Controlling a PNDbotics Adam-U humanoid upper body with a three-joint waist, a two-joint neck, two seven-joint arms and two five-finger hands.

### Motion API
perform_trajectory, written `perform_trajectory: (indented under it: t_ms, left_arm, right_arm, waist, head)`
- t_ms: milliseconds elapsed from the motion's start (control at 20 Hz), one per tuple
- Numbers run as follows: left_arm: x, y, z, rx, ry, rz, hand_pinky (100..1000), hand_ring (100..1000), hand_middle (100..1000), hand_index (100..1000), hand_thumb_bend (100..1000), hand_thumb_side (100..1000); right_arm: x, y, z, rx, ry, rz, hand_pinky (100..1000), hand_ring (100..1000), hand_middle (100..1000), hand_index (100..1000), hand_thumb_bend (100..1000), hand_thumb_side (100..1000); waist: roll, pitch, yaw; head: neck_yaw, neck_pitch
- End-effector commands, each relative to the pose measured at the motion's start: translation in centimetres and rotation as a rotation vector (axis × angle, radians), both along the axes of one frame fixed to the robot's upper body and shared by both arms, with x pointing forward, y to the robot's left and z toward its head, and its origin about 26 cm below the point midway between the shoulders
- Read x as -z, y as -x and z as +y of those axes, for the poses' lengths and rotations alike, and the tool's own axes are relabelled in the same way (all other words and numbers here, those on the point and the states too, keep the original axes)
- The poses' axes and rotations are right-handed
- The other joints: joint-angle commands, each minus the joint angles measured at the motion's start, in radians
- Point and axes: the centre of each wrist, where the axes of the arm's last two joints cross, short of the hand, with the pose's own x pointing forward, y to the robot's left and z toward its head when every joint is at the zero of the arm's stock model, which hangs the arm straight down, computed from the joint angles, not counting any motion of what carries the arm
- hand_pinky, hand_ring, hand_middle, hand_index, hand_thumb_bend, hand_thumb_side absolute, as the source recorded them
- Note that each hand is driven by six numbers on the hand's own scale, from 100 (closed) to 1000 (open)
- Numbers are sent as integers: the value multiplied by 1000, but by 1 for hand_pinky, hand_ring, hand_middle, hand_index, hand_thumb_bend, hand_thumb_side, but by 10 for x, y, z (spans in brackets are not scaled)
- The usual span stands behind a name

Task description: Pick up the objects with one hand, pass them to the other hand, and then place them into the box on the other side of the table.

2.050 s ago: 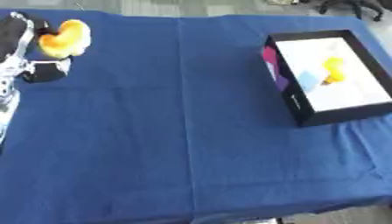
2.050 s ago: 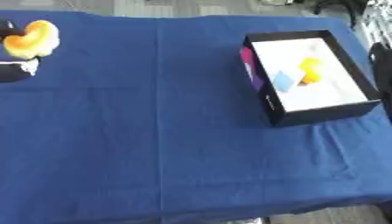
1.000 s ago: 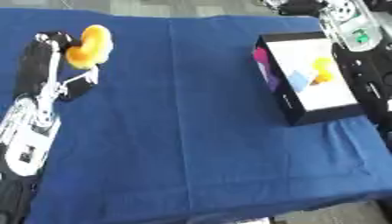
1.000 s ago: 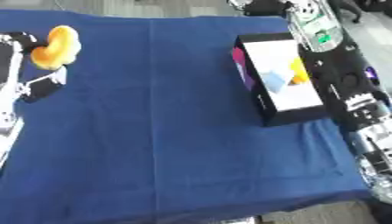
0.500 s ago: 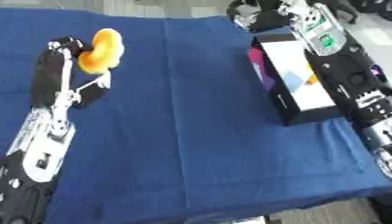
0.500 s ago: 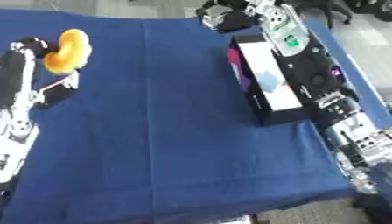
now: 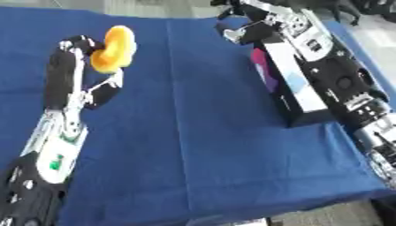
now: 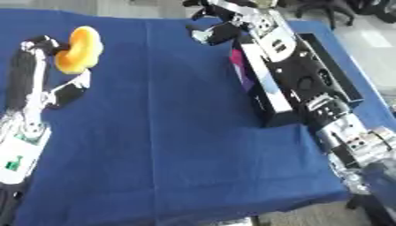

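so my left hand (image 7: 77,48) is curled round the yellow toy (image 7: 113,48), held upright at the far left. my right hand (image 7: 240,26) sits well apart across the blue table (image 7: 193,145) above the box (image 7: 298,119); can't tell its fingers.

- Box (image 7: 292,84): mostly covered by the right arm lying across it; part of its white interior with a pale blue square shows, as do its front wall and its left wall with a magenta patch.
- Right hand (image 8: 213,27): blurred, far side of the table; finger positions unreadable.
- Right arm: cut off at the right and lower right edges.
- Yellow-orange object (image 7: 114,49): blurred; kind indeterminate. Its side against the left hand (image 7: 76,44) hidden.
- Left arm: near end cut off at the lower left corner.
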Motion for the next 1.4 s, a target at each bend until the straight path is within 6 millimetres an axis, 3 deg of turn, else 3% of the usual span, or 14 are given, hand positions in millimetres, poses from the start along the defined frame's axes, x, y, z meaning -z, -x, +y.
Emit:
perform_trajectory:
  t_ms: [50, 450, 600, 700, 950, 1200, 1400]
  left_arm:
    - [-8, 2, -10, 25, -3, -34, 667, 538, 452, 521, 100, 100]
    - [-2, 3, -18, 42, -47, -38, 669, 540, 452, 522, 100, 100]
    - [1, 1, -18, 32, -59, -32, 669, 540, 452, 522, 100, 100]
    - [3, 0, -18, 27, -64, -31, 669, 541, 453, 522, 100, 100]
    - [4, -1, -20, 24, -79, -41, 670, 541, 453, 522, 100, 100]
    - [2, 1, -24, 34, -74, -52, 670, 541, 452, 521, 100, 100]
    - [1, 2, -27, 40, -71, -66, 670, 541, 452, 521, 100, 100]
  right_arm:
    - [-14, -1, 0, -12, 41, -21, 848, 1000, 1000, 1000, 100, 198]
    - [-16, -6, 13, -84, 91, -4, 851, 1000, 1000, 1000, 100, 198]
    - [-18, -6, 16, -128, 105, 10, 853, 1000, 1000, 1000, 100, 283]
    - [-21, -5, 18, -162, 112, 19, 856, 1000, 1000, 1000, 100, 397]
    - [-24, -5, 23, -249, 154, 74, 859, 1000, 1000, 1000, 100, 586]
    - [-23, -8, 30, -279, 180, 111, 860, 1000, 1000, 1000, 100, 608]
    - [-20, -10, 33, -275, 210, 127, 861, 1000, 1000, 1000, 100, 684]
  waist:
    - [-10, -14, -1]
    - [-7, -7, 1]
    - [-6, -5, 0]
    - [-5, -3, -1]
    - [-4, -3, -2]
    - [-4, -2, 1]
    - [-6, -2, 3]
  head:
    - [-9, -2]
    - [-17, -2]
    - [-14, -2]
    - [-13, -2]
    - [-13, -2]
    - [-15, -2]
    - [-16, -2]
